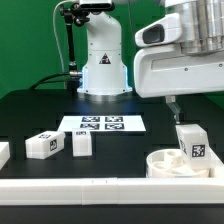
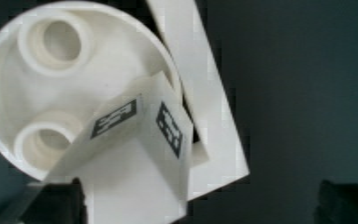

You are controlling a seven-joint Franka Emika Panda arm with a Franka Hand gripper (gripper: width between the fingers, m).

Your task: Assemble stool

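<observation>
The round white stool seat lies at the front on the exterior view's right. In the wrist view the seat shows two round sockets. One tagged leg stands on the seat's right part, a little tilted. In the wrist view this leg reaches in between my fingers. My gripper hangs just above the leg. In the wrist view the gripper is open. One finger is beside the leg and the other finger is well apart from it. Two more legs lie at the left.
The marker board lies in the middle in front of the robot base. A long white border rail runs along the front and passes beside the seat in the wrist view. Another white piece sits at the far left edge.
</observation>
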